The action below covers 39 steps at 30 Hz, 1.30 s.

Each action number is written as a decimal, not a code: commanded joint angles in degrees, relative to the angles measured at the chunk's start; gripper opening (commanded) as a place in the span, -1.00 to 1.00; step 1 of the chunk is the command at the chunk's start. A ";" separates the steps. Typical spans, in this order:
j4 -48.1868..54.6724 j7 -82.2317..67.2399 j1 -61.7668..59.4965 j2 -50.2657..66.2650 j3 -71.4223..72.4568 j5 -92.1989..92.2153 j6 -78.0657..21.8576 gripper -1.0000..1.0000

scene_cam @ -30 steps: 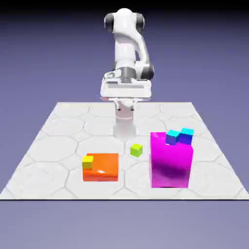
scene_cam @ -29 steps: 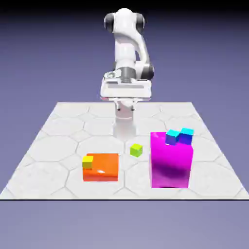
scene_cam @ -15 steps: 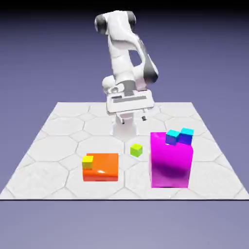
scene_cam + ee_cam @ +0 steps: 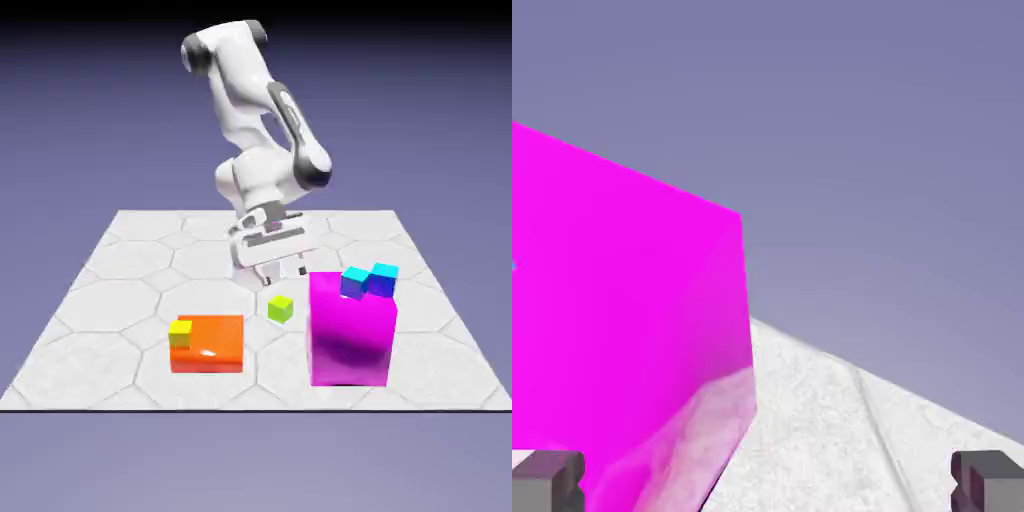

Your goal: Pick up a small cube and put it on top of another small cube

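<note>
An orange block (image 4: 215, 350) is lying near left on the pale table (image 4: 100, 370), its surface shining. Well apart, near right, a taller magenta block (image 4: 350, 345) is standing. Beyond the table's far edge, a blue-violet backdrop (image 4: 430, 120) is showing.

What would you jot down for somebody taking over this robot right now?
Gripper: open, nothing between its fingertips, hanging above the table near the lime-green cube.
Lime-green small cube: on the table, between the orange block and the magenta block.
Other small cubes: yellow one at the orange block; light-blue and darker blue ones at the magenta block's top.
Done: no pick-up yet.
Left: grasp one small cube, probably the lime-green one, and set it on another. Which one is meant underneath, I can't tell.
</note>
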 commanded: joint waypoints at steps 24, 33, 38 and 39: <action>-6.31 -59.81 37.20 5.89 -24.41 49.19 7.82 0.00; -5.45 -58.11 43.97 20.52 -26.30 53.55 -5.42 0.00; -4.75 -56.16 48.34 30.89 -27.34 56.05 -14.97 0.00; -4.61 -55.77 49.22 32.97 -27.55 56.55 -16.88 0.00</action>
